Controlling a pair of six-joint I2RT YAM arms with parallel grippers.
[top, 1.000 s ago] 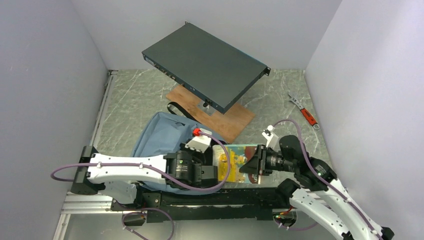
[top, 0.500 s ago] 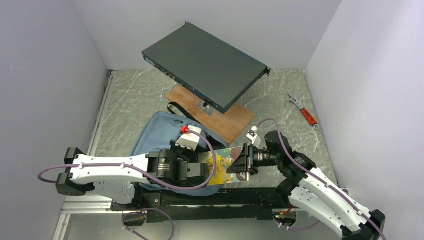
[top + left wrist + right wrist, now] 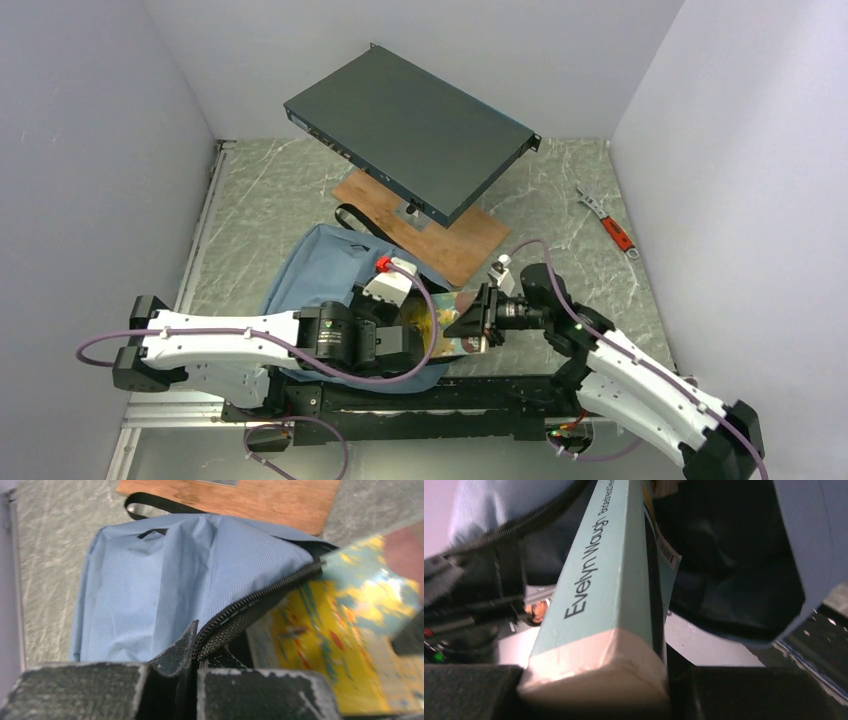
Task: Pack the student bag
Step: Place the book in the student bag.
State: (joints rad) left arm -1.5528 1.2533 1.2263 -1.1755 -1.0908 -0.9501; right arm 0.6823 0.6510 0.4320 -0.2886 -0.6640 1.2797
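The student bag (image 3: pixel 315 270), light blue-grey fabric, lies on the table left of centre. My left gripper (image 3: pixel 405 338) is shut on the bag's black zipper edge (image 3: pixel 235 612) and holds its mouth up. A teal and yellow book (image 3: pixel 450 325) is in my right gripper (image 3: pixel 482 322), which is shut on its spine end. In the right wrist view the book (image 3: pixel 609 575) points into the bag's dark lining (image 3: pixel 729 575). In the left wrist view the book's yellow cover (image 3: pixel 345 630) sits right at the zipper opening, partly under the fabric (image 3: pixel 165 580).
A dark flat metal box (image 3: pixel 410 130) stands tilted on a post over a wooden board (image 3: pixel 465 245) behind the bag. A red-handled wrench (image 3: pixel 610 225) lies at the far right. Grey walls close in left, right and back.
My right gripper has carried the book leftward toward the bag's mouth. The left arm has shifted left and still grips the zipper edge.
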